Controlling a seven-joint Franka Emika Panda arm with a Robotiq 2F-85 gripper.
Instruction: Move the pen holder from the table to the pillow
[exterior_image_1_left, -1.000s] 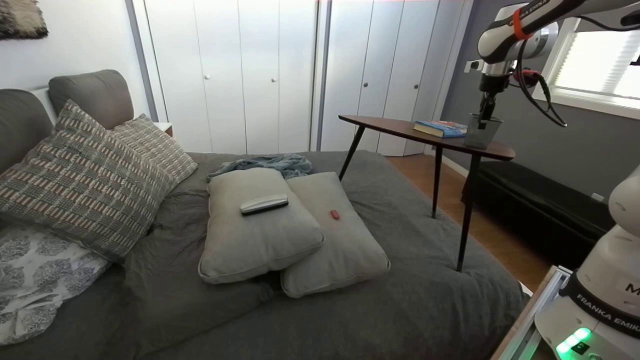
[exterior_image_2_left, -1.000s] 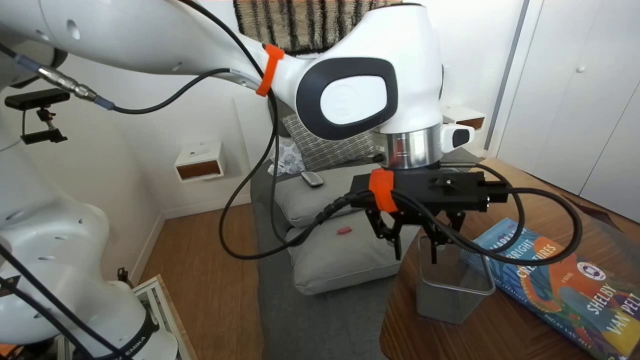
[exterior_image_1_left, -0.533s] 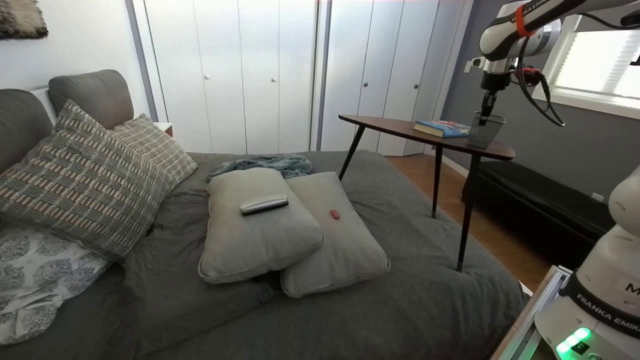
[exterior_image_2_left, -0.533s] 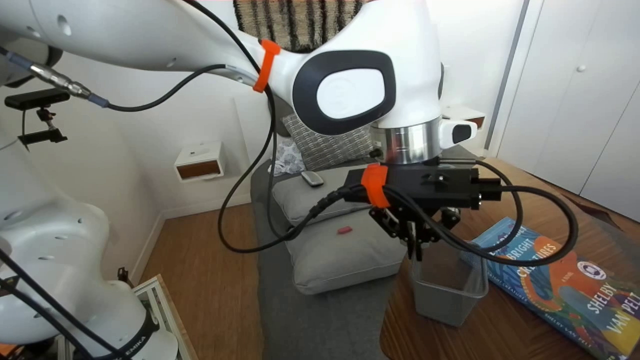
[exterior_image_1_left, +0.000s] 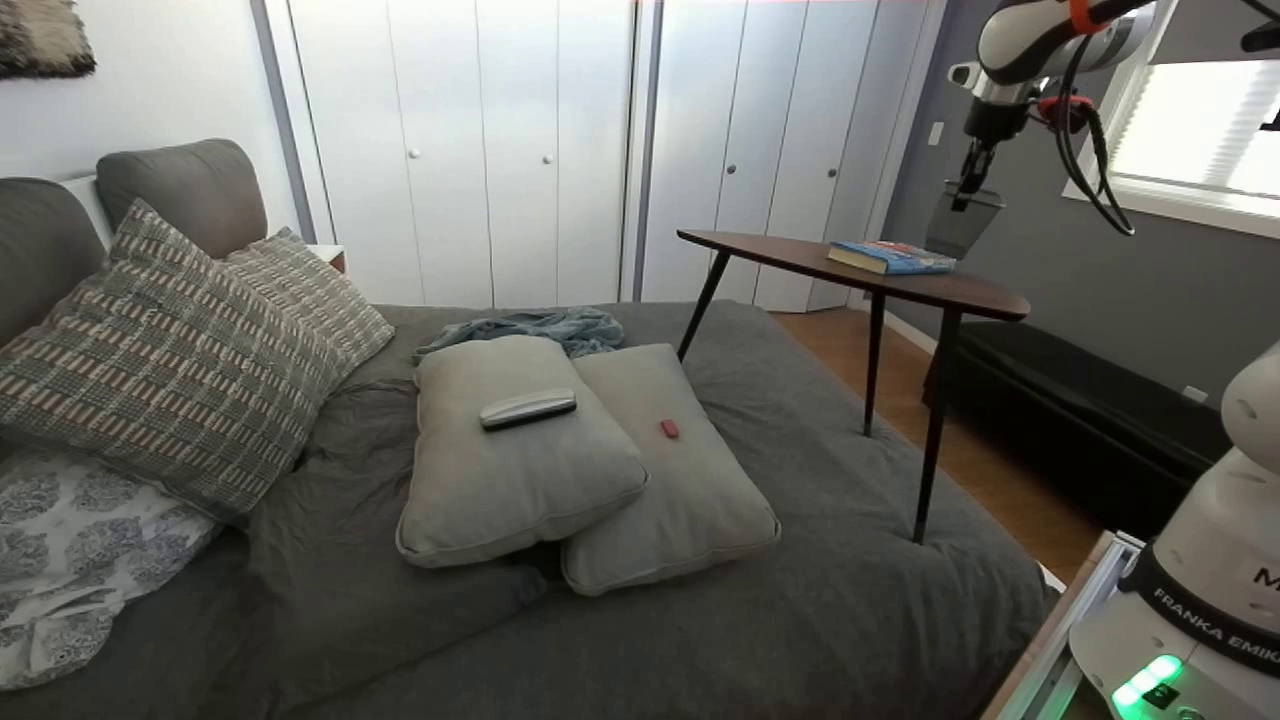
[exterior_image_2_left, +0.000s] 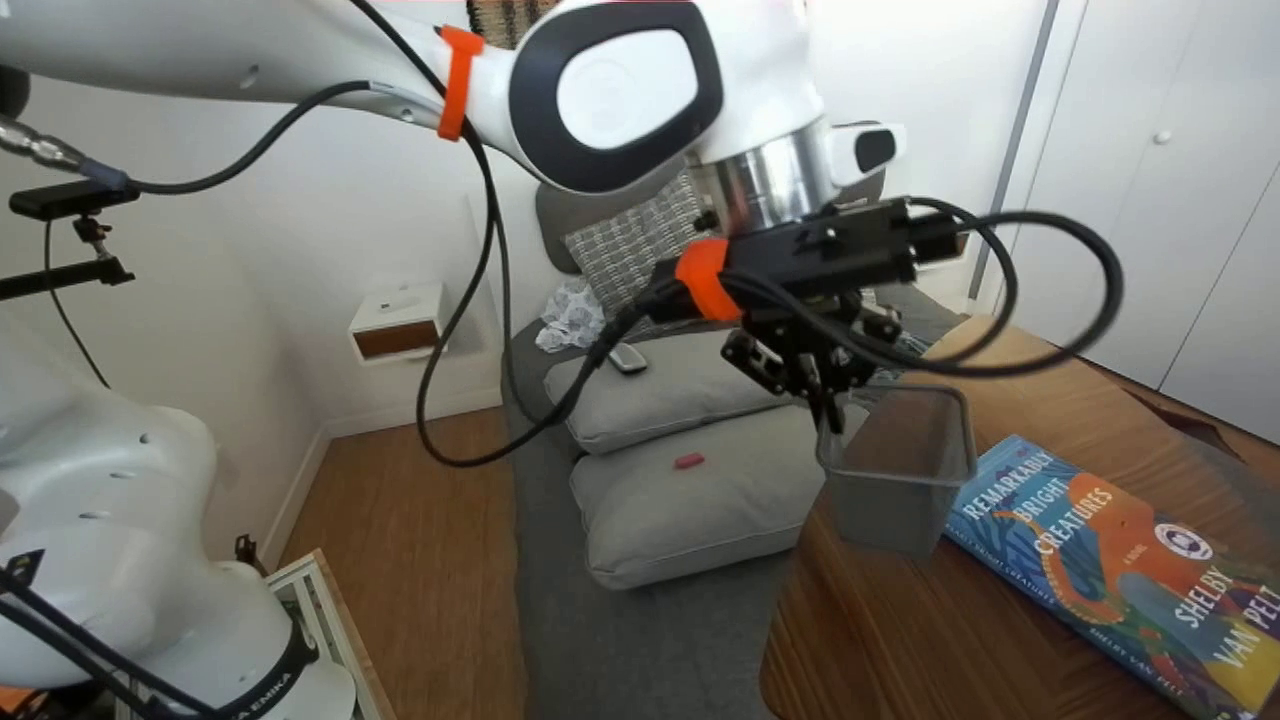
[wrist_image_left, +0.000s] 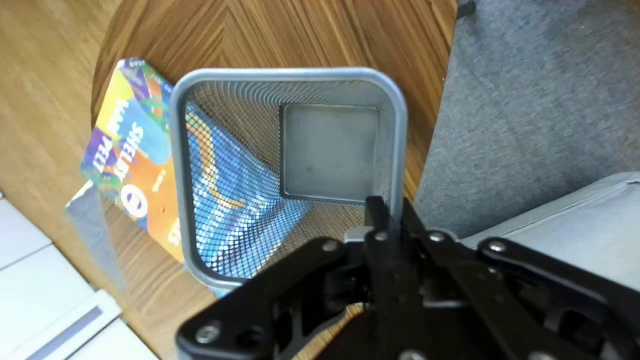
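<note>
Beneath and to one side of the gripper (wrist_image_left: 393, 212), the mesh pen holder (exterior_image_2_left: 895, 505) is held tilted, apparently clear of the table (exterior_image_2_left: 900, 650). One wall is clamped at the rim, one finger (wrist_image_left: 377, 212) being set inside and its mate outside; such a hold is presumably chosen because the mouth is too wide to be spanned, and the slant is likely caused by one-sided support. Nothing is seen in the holder; the colours in its mesh are lent by the book (wrist_image_left: 135, 150) below the tool. Farther from the tool and lower, two grey pillows (exterior_image_1_left: 520, 480) are placed, a red object (exterior_image_1_left: 669, 429) being borne by the nearer; which is meant cannot be told.
</note>
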